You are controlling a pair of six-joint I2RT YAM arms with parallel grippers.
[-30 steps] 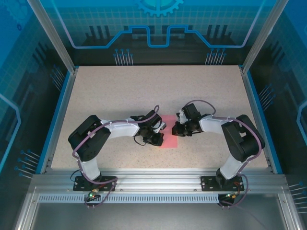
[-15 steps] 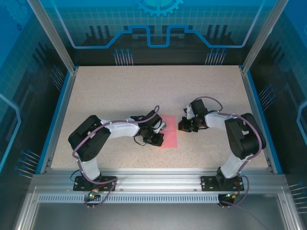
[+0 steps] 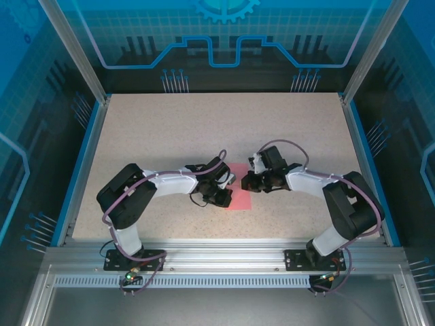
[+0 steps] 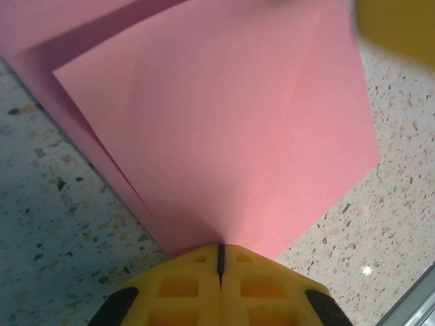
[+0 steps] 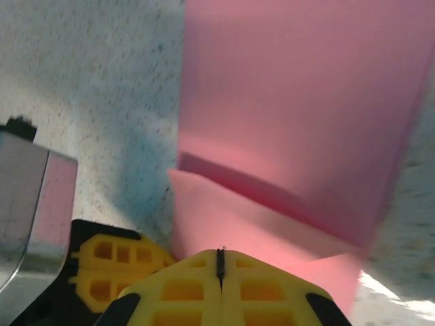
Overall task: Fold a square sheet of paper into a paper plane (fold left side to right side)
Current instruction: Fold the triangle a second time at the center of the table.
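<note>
Pink paper (image 3: 238,196) lay flat on the speckled table (image 3: 204,129), and it sat right between your two grippers. Your left gripper (image 4: 220,248) was at the paper's left side and your right gripper (image 5: 219,252) was at its right side. Both had their yellow fingers squeezed tight together, with the tips right at the paper. I could not tell if they pinched it or only pushed down on it.

I think you were doing the first fold, left side over to right side. Next you would need to line up the edges, hold one side so the paper did not slide, and rub the fold flat.

The paper was thin and plain. One layer lay over another, and one flap stood up a little near your right gripper.
</note>
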